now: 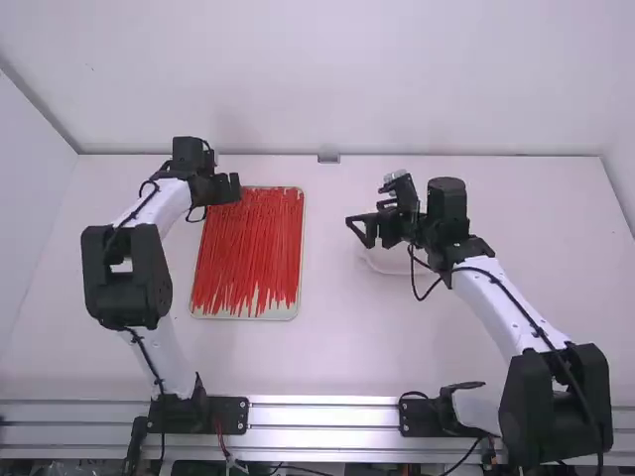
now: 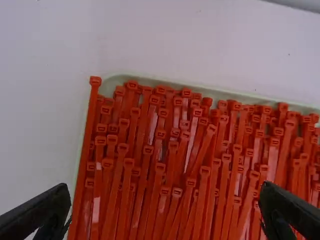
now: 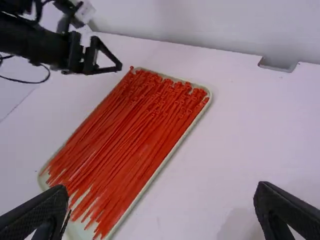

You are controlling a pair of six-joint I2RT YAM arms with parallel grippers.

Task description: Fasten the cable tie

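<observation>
Black left hand (image 1: 226,188) near slim orange ties (image 1: 248,253)

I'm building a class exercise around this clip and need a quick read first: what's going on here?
Two robot arms work at a white table that holds a tray full of red cable ties. The left gripper hangs open by the tray's far left corner, over the tie heads, holding nothing. The right gripper is open and empty too, above the table to the right of the tray. No tie has been picked up yet, so fastening hasn't begun.
</observation>
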